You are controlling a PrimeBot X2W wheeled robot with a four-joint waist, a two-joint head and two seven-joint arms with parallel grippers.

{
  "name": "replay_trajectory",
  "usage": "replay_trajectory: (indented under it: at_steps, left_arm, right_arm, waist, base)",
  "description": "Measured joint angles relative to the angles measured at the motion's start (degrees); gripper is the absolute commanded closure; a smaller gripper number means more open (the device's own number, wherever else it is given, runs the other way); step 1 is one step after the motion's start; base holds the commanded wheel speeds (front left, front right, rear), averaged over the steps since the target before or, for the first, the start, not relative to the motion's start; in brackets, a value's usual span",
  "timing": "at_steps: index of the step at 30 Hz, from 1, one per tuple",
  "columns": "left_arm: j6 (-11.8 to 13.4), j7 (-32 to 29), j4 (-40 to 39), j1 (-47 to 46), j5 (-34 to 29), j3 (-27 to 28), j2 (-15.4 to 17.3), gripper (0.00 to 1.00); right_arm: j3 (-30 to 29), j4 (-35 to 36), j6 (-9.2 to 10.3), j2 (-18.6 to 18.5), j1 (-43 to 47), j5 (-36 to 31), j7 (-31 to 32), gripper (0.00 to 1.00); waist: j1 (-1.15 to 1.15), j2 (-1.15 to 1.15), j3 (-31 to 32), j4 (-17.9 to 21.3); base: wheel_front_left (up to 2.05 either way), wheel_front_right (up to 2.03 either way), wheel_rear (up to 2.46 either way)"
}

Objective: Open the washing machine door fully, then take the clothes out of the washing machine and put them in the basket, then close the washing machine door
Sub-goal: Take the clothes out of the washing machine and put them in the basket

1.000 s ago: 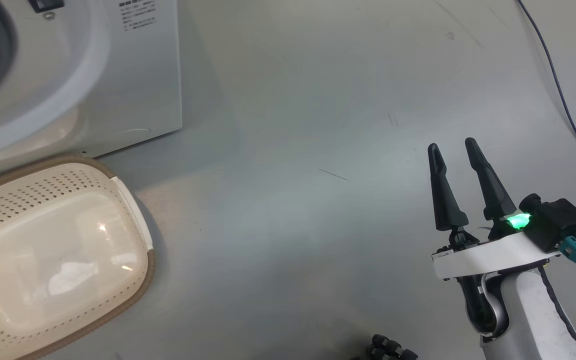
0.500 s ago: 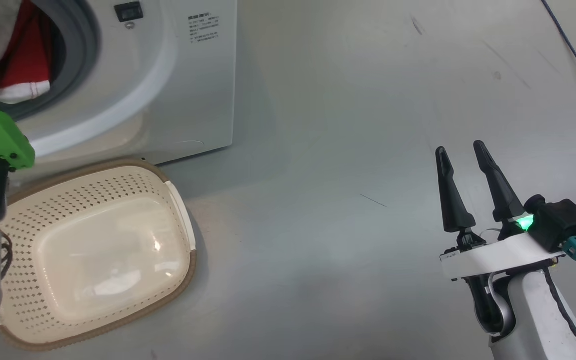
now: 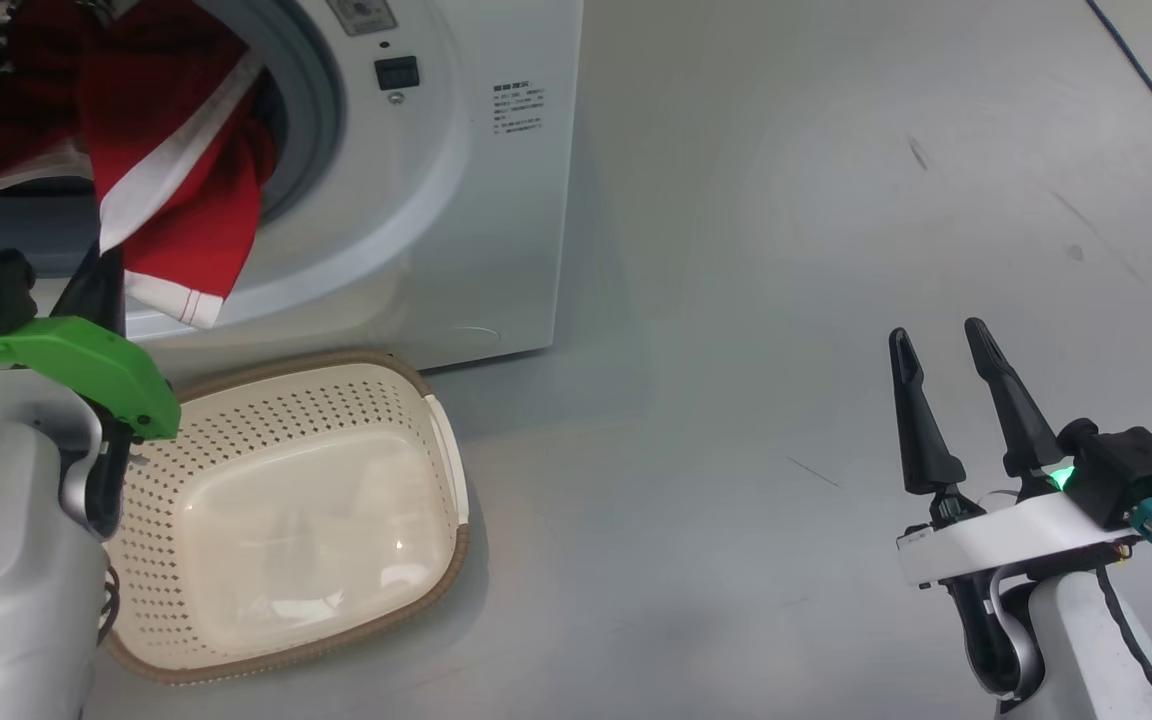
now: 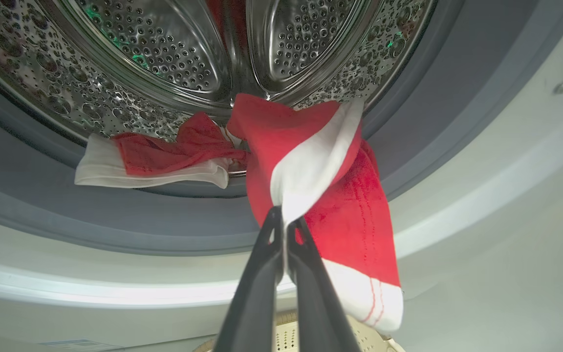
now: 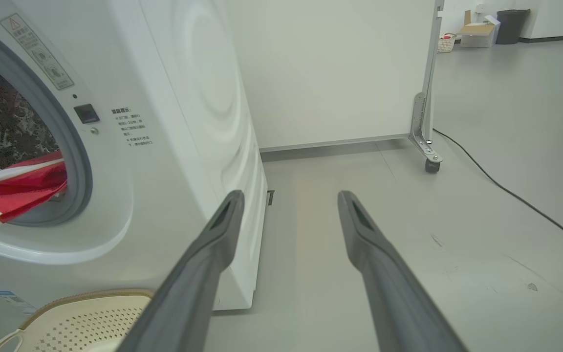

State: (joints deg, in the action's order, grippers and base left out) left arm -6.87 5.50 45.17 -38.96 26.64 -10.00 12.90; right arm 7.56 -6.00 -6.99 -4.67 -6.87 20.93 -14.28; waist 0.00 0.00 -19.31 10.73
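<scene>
A pale left forearm (image 3: 6, 580) hides the left side of the cream perforated plastic basket (image 3: 336, 410). The white boxy washing machine (image 3: 496, 220) runs off the top edge; its black printed text (image 3: 518, 108) is unreadably small.

Bright, even, soft light from overhead. The basket (image 3: 336, 412) carries a pale glare patch on its bottom, and the washing machine (image 3: 496, 230) drops a faint shadow on the floor (image 3: 816, 250) to its right. The steel drum (image 4: 174, 54) sparkles with small highlights — some green-tinted. Wrist views bend lines near their edges; the right gripper (image 5: 290, 194) looks soft near the lens.
</scene>
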Motion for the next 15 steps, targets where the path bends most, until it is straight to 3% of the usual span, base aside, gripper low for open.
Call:
replay_trajectory:
  at_steps: [15]
  left_arm:
    - [-0.1, 7.2, -5.4, 5.9, -0.2, -3.4, -1.7, 1.00]
  right_arm:
    - [-0.4, -0.4, 0.00, -0.6, 2.4, 0.0, 0.0, 0.00]
  waist:
    - [0.00, 0.00, 5.4, -5.5]
  base:
    - [0.00, 0.00, 0.00]
